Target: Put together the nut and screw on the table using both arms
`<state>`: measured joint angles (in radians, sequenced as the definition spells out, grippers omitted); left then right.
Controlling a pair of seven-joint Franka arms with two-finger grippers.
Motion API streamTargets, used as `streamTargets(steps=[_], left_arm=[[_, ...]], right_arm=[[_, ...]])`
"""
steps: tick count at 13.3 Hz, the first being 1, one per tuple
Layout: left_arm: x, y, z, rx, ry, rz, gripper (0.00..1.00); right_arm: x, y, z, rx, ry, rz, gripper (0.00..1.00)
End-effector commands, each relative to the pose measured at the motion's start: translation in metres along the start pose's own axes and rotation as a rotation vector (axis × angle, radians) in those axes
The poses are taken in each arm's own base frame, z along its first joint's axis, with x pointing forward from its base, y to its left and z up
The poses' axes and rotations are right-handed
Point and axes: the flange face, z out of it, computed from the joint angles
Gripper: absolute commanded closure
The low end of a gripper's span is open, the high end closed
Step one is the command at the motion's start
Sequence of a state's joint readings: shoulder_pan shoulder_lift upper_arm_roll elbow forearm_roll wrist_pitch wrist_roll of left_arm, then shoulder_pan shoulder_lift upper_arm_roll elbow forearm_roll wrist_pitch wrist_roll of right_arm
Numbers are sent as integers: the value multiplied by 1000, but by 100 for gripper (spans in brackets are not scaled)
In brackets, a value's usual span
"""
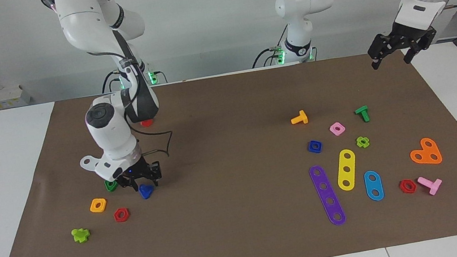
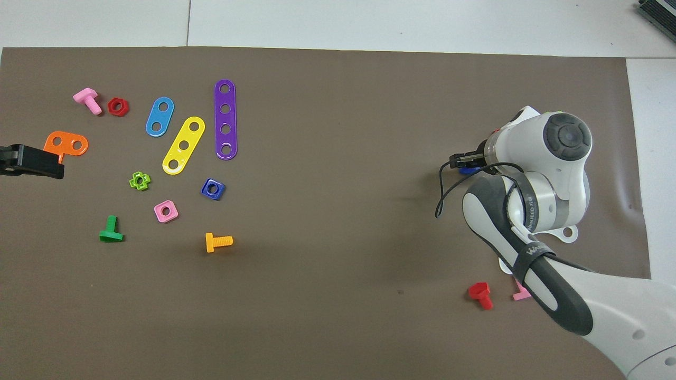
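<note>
The dark-blue screw (image 1: pixel 146 190) lies on the brown mat (image 1: pixel 232 155) toward the right arm's end of the table. My right gripper (image 1: pixel 144 180) is down at it, fingers open on either side of its triangular head. In the overhead view only a sliver of the screw (image 2: pixel 468 170) shows under the right gripper (image 2: pixel 467 160). The dark-blue square nut (image 1: pixel 314 146) lies flat toward the left arm's end, also seen from overhead (image 2: pixel 213 188). My left gripper (image 1: pixel 391 59) waits open and empty, raised over the mat's corner (image 2: pixel 31 161).
By the screw lie a green triangular nut (image 1: pixel 111 185), an orange-yellow square nut (image 1: pixel 98 205), a red hex nut (image 1: pixel 121 215) and a light-green bolt (image 1: pixel 81 235). Around the blue nut lie a pink nut (image 1: pixel 337 128), an orange bolt (image 1: pixel 299 118), a purple strip (image 1: pixel 327 195) and a yellow strip (image 1: pixel 346 169).
</note>
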<state>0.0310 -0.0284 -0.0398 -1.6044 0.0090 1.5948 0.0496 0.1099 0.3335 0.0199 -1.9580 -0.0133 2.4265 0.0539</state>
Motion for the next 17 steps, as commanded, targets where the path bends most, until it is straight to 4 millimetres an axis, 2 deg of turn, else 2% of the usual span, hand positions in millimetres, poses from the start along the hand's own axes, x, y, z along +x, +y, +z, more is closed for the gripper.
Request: streamTargets(steps=[1,4,6,8,10,11,12,14,15,17], left_arm=[[-5,16,0,8,1,29,0],[-5,17,0,9,3,34,0],[-3,16,-1,9,19,37,0],[-11,13,5,9,-7,33,0],[-12,15,16,8,1,9,0],[-10,13,18,5,21,7,5],[-7,16,30,-19,16,6,10],[11,32,56,-37,16,27,10],[21,47,73,-42,11,53,10],[41,74,112,-46,1,89,11]], right_arm=[[-5,7,4,8,21,-39,37],[-5,8,4,7,20,-53,45],[-6,9,5,6,15,-64,68],[-6,9,4,7,9,-58,100],[-6,7,-4,7,12,-50,100],[-5,2,-10,8,17,-33,100],[-5,-14,-12,13,12,-1,100],[-7,-75,-18,28,22,83,100],[-10,-101,-21,38,27,136,100],[-24,-165,-22,54,25,173,100]])
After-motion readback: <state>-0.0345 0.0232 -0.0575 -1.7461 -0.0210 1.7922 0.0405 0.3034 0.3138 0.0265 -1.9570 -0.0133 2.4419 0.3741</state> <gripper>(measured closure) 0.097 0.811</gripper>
